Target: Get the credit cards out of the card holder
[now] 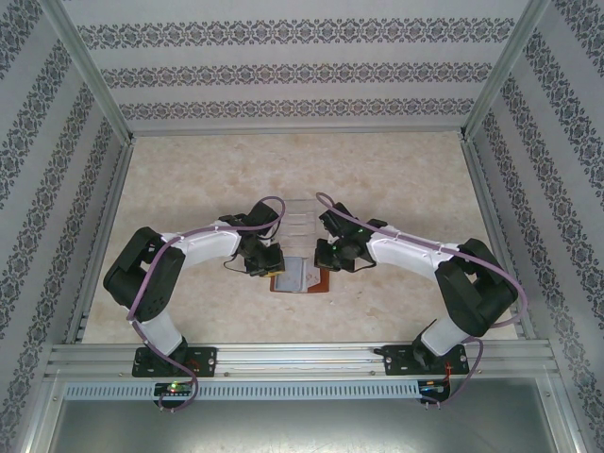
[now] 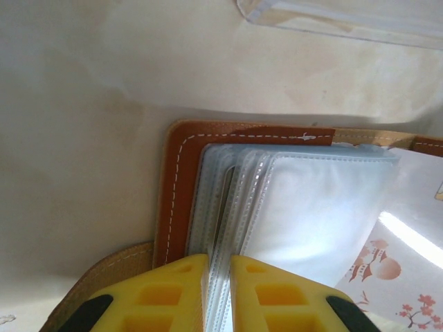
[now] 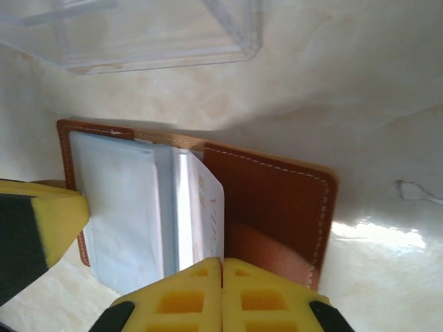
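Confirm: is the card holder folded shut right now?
No, the card holder lies spread open on the table, its pale sleeves exposed.

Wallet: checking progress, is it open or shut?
Open. The wallet lies spread on the table, clear sleeves fanned between its brown covers.

Top external: fixed, high behind the arm bases (image 1: 175, 359), facing down and forward; whole table (image 1: 189, 189) in frame, bases at 6 o'clock.
Left wrist: very close, left gripper (image 2: 218, 261) at 6 o'clock.
Right wrist: likewise, right gripper (image 3: 222, 261) at 6 o'clock.
All three share the card holder (image 1: 300, 280).
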Robot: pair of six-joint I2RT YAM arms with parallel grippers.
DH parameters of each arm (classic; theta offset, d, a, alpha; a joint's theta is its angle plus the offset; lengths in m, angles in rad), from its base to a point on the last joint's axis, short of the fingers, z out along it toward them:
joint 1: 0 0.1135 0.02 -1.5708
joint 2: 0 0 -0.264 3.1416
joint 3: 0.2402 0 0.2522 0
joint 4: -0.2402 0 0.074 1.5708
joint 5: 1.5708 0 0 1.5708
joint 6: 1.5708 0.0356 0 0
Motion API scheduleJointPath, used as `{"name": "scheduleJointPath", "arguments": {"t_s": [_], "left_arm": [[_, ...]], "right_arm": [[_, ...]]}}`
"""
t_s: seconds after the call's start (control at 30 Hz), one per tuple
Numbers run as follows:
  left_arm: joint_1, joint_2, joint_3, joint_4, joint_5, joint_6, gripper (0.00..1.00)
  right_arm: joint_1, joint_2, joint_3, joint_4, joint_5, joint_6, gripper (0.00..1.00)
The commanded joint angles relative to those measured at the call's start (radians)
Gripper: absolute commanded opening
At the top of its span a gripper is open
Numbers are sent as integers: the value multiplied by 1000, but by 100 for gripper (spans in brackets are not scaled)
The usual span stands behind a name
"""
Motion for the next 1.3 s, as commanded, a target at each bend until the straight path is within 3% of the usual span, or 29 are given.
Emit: {"name": "scheduleJointPath", "arguments": {"t_s": [0.0,0.43,0.9,1.07,1.27], "left_arm": [[-13,12,-5,-40,-24,11,16],[-14,14,-11,-32,-20,8,16],[-14,-22,-18,-38,-23,10,16],[-15,-30,-11,-35,-19,15,17],[-14,-43,22,-46,-10,19,19]], "right_arm": [[20,17,23,-11,-10,21,9],[54,18,29,15,-36,56,14],[44,-63,80,-85,52,-11,7],[2,-91,114,-125,18,-146,1],[-10,-78,181,-172,-1,-462,4]]}}
